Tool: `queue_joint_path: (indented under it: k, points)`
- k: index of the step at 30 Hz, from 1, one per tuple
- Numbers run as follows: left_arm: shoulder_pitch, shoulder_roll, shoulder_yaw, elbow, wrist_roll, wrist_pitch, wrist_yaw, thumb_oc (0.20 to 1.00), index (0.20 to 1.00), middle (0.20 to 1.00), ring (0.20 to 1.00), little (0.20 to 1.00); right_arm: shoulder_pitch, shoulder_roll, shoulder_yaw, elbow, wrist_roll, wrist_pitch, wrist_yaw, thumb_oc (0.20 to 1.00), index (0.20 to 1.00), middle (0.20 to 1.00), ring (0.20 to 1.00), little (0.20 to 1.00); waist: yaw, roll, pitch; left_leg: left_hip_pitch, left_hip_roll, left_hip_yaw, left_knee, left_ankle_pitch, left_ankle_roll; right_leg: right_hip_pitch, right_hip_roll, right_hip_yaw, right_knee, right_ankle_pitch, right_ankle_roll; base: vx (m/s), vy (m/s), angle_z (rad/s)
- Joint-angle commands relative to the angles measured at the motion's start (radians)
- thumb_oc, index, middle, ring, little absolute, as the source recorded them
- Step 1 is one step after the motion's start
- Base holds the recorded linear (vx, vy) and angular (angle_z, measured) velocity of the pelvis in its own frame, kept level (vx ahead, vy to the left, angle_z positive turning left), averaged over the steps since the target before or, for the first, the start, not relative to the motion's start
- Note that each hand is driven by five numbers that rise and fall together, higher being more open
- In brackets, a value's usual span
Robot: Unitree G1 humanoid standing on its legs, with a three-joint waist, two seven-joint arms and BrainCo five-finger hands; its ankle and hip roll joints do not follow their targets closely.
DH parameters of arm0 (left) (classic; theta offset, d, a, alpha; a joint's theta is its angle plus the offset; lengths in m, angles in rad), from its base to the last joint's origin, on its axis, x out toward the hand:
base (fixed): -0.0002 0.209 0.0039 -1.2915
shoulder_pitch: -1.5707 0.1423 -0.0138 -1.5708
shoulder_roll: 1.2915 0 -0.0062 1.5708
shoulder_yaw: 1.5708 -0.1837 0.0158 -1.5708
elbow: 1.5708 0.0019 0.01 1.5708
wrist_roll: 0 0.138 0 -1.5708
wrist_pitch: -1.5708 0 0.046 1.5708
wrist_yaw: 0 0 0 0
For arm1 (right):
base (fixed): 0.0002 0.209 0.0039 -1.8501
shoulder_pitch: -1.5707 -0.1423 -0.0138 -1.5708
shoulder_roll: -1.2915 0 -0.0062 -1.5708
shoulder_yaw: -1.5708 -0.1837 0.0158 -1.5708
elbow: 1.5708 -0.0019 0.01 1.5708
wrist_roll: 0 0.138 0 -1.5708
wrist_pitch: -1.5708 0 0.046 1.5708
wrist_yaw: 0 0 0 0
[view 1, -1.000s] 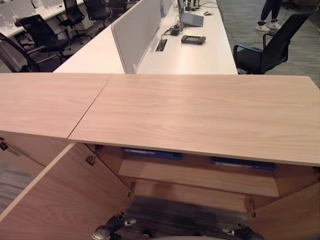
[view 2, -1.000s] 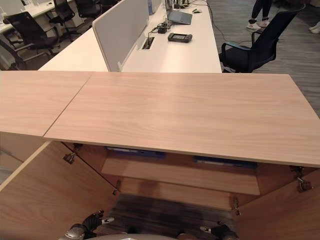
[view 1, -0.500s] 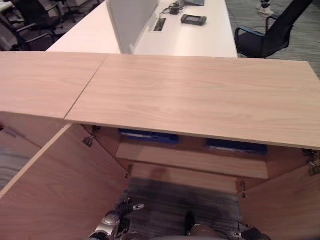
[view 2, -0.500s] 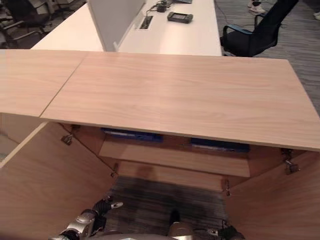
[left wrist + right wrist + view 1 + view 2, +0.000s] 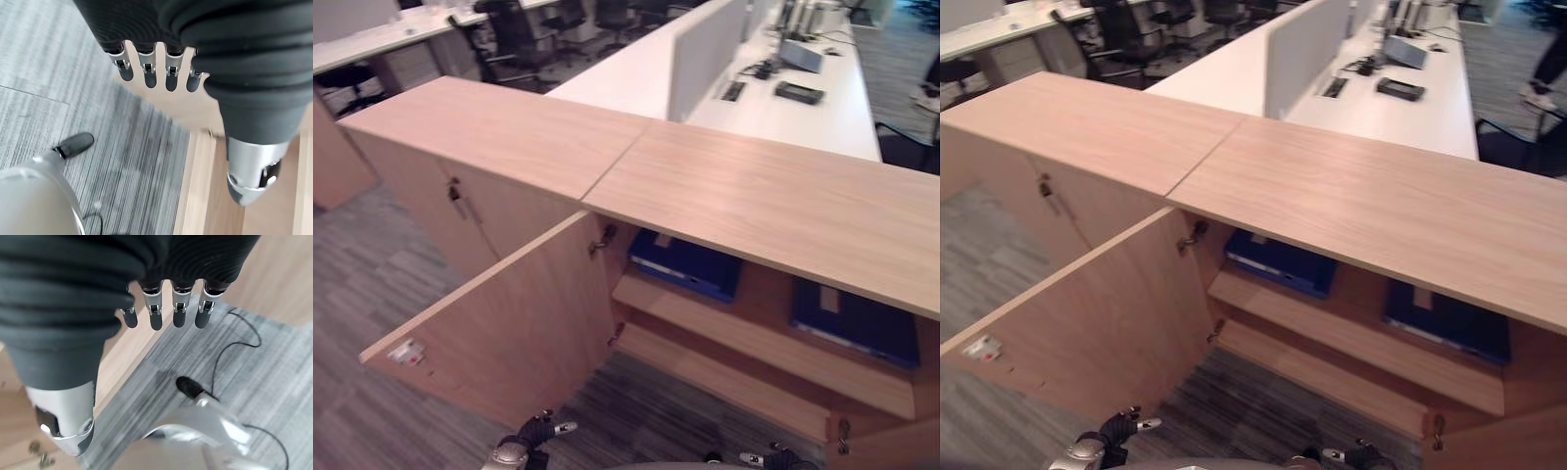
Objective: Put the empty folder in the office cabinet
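Left wrist view has the left hand (image 5: 156, 73) hanging with fingers straight, nothing held, above grey carpet (image 5: 58, 73); the right hand (image 5: 166, 308) hangs likewise, relaxed and empty. At twelve o'clock stands the office cabinet (image 5: 773, 196), its left door (image 5: 509, 323) swung open, with two blue folders inside: one (image 5: 685, 264) at twelve, one (image 5: 857, 318) at one

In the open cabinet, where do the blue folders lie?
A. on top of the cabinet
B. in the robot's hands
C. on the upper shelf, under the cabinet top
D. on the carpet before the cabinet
C: both blue folders lie flat on the upper shelf inside the open cabinet, just below its top; the left hand and the right hand hang open and hold nothing.
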Motion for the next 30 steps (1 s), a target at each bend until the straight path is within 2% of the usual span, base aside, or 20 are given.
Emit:
queue_joint_path:
  k: [1, 3, 4, 5, 7, 11, 14, 17, 19, 23, 24, 25, 27, 28, 29, 30]
  points:
    - [-0.084, 0.013, 0.026, -0.013, 0.030, -0.020, 0.010, 1.000, 1.000, 1.000, 1.000, 1.000, -0.076, 0.011, 0.027, 0.008, 0.028, -0.018, -0.014, 1.000, 1.000, 1.000, 1.000, 1.000, 0.018, -0.019, 0.052, -0.027, 0.014, -0.039, 0.065, -0.049, -0.015, -0.038, 0.003, 0.086, 0.117, -0.110, 0.051, -0.09, 0.091, 0.42]
    - [-0.086, 0.021, 0.025, -0.004, 0.032, -0.021, 0.013, 1.000, 1.000, 1.000, 1.000, 1.000, -0.081, 0.018, 0.025, -0.001, 0.034, -0.019, -0.012, 1.000, 1.000, 1.000, 1.000, 1.000, 0.013, -0.021, 0.064, -0.045, 0.002, -0.082, 0.069, -0.047, 0.000, -0.066, 0.017, 0.174, 0.172, -0.124, 0.069, -0.10, 0.091, 0.67]
    - [-0.087, 0.021, 0.025, -0.004, 0.032, -0.021, 0.013, 1.000, 1.000, 1.000, 1.000, 1.000, -0.082, 0.018, 0.025, -0.001, 0.034, -0.019, -0.012, 1.000, 1.000, 1.000, 1.000, 1.000, 0.013, -0.022, 0.060, -0.052, 0.001, -0.083, 0.070, -0.044, 0.001, -0.071, 0.016, 0.174, 0.171, -0.120, 0.069, -0.10, 0.149, 1.23]
    - [-0.089, 0.019, 0.028, 0.017, 0.031, -0.020, 0.018, 1.000, 1.000, 1.000, 1.000, 1.000, -0.076, 0.025, 0.025, -0.002, 0.046, -0.024, -0.009, 1.000, 1.000, 1.000, 1.000, 1.000, 0.003, -0.012, 0.058, -0.068, -0.015, -0.139, 0.069, -0.035, 0.020, -0.072, 0.075, 0.332, 0.233, -0.163, 0.075, -0.06, 0.116, 1.16]
    - [-0.088, 0.019, 0.032, 0.025, 0.028, -0.020, 0.020, 1.000, 1.000, 1.000, 1.000, 1.000, -0.072, 0.027, 0.024, 0.001, 0.049, -0.025, -0.010, 1.000, 1.000, 1.000, 1.000, 1.000, 0.009, -0.013, 0.053, -0.072, -0.015, -0.154, 0.067, -0.032, 0.023, -0.060, 0.075, 0.345, 0.238, -0.167, 0.072, -0.05, 0.035, 1.01]
    - [-0.080, 0.020, 0.039, 0.045, 0.018, -0.024, 0.025, 1.000, 1.000, 1.000, 1.000, 1.000, -0.064, 0.028, 0.032, 0.008, 0.048, -0.027, -0.010, 1.000, 1.000, 1.000, 1.000, 1.000, 0.035, -0.023, 0.028, -0.086, -0.022, -0.196, 0.054, -0.019, 0.022, -0.013, 0.084, 0.338, 0.171, -0.199, 0.045, -0.01, -0.058, 0.39]
    - [-0.076, 0.015, 0.051, 0.055, 0.017, -0.025, 0.031, 1.000, 1.000, 1.000, 1.000, 1.000, -0.066, 0.027, 0.037, 0.019, 0.038, -0.027, -0.015, 1.000, 1.000, 1.000, 1.000, 1.000, 0.051, -0.030, 0.025, -0.088, -0.024, -0.207, 0.054, -0.013, 0.015, 0.022, 0.081, 0.312, 0.115, -0.208, 0.044, -0.01, -0.081, 0.31]
    - [-0.070, -0.002, 0.070, 0.069, -0.009, -0.029, 0.054, 1.000, 1.000, 1.000, 1.000, 1.000, -0.071, 0.011, 0.038, 0.029, 0.036, -0.025, -0.021, 1.000, 1.000, 1.000, 1.000, 1.000, 0.068, -0.027, 0.022, -0.100, -0.011, -0.249, 0.038, 0.016, -0.012, 0.049, 0.106, 0.311, 0.053, -0.211, 0.032, -0.06, -0.220, 0.33]
    - [-0.060, -0.020, 0.076, 0.077, -0.017, -0.035, 0.066, 1.000, 1.000, 1.000, 1.000, 1.000, -0.072, -0.001, 0.029, 0.022, 0.051, -0.033, -0.030, 1.000, 1.000, 1.000, 1.000, 1.000, 0.075, -0.016, 0.021, -0.113, 0.015, -0.276, 0.033, 0.046, -0.047, 0.083, 0.131, 0.288, 0.000, -0.217, 0.012, -0.11, -0.271, 0.48]
    - [-0.053, -0.033, 0.085, 0.073, -0.046, -0.042, 0.076, 1.000, 1.000, 1.000, 1.000, 1.000, -0.071, -0.022, 0.011, 0.029, 0.066, -0.040, -0.038, 1.000, 1.000, 1.000, 1.000, 1.000, 0.079, 0.011, 0.043, -0.133, 0.046, -0.296, 0.037, 0.093, -0.089, 0.114, 0.169, 0.257, -0.038, -0.224, -0.016, -0.12, -0.187, 0.46]
    - [-0.053, -0.033, 0.085, 0.073, -0.046, -0.042, 0.076, 1.000, 1.000, 1.000, 1.000, 1.000, -0.072, -0.022, 0.011, 0.029, 0.066, -0.040, -0.038, 1.000, 1.000, 1.000, 1.000, 1.000, 0.079, 0.011, 0.043, -0.133, 0.046, -0.296, 0.037, 0.093, -0.089, 0.114, 0.169, 0.257, -0.038, -0.224, -0.016, -0.13, -0.101, 0.29]
    - [-0.057, -0.037, 0.085, 0.068, -0.056, -0.044, 0.080, 1.000, 1.000, 1.000, 1.000, 1.000, -0.073, -0.034, 0.003, 0.027, 0.069, -0.040, -0.041, 1.000, 1.000, 1.000, 1.000, 1.000, 0.079, 0.020, 0.062, -0.161, 0.054, -0.290, 0.062, 0.108, -0.103, 0.118, 0.174, 0.250, -0.044, -0.224, -0.022, -0.11, -0.058, 0.30]
    - [-0.063, -0.044, 0.086, 0.059, -0.072, -0.045, 0.082, 1.000, 1.000, 1.000, 1.000, 1.000, -0.077, -0.051, -0.006, 0.029, 0.073, -0.040, -0.048, 1.000, 1.000, 1.000, 1.000, 1.000, 0.074, 0.021, 0.081, -0.198, 0.056, -0.260, 0.113, 0.112, -0.107, 0.120, 0.168, 0.235, -0.048, -0.221, -0.026, -0.21, -0.033, 0.31]
    - [-0.068, -0.051, 0.087, 0.056, -0.074, -0.045, 0.083, 1.000, 1.000, 1.000, 1.000, 1.000, -0.086, -0.065, -0.022, 0.036, 0.082, -0.035, -0.051, 1.000, 1.000, 1.000, 1.000, 1.000, 0.047, 0.016, 0.090, -0.210, 0.076, -0.151, 0.169, 0.088, -0.086, 0.102, 0.150, 0.217, -0.043, -0.208, -0.028, -0.22, 0.005, 0.19]
    - [-0.068, -0.051, 0.087, 0.056, -0.074, -0.045, 0.083, 1.000, 1.000, 1.000, 1.000, 1.000, -0.087, -0.065, -0.021, 0.036, 0.082, -0.035, -0.051, 1.000, 1.000, 1.000, 1.000, 1.000, 0.049, 0.016, 0.091, -0.209, 0.077, -0.149, 0.174, 0.083, -0.086, 0.102, 0.149, 0.220, -0.042, -0.208, -0.028, -0.23, 0.024, 0.30]
    - [-0.063, -0.054, 0.087, 0.052, -0.072, -0.044, 0.077, 1.000, 1.000, 1.000, 1.000, 1.000, -0.084, -0.072, -0.031, 0.047, 0.090, -0.032, -0.050, 1.000, 1.000, 1.000, 1.000, 1.000, 0.035, 0.012, 0.084, -0.178, 0.090, -0.088, 0.221, 0.032, -0.076, 0.083, 0.136, 0.210, -0.034, -0.199, -0.032, -0.11, 0.017, 0.19]
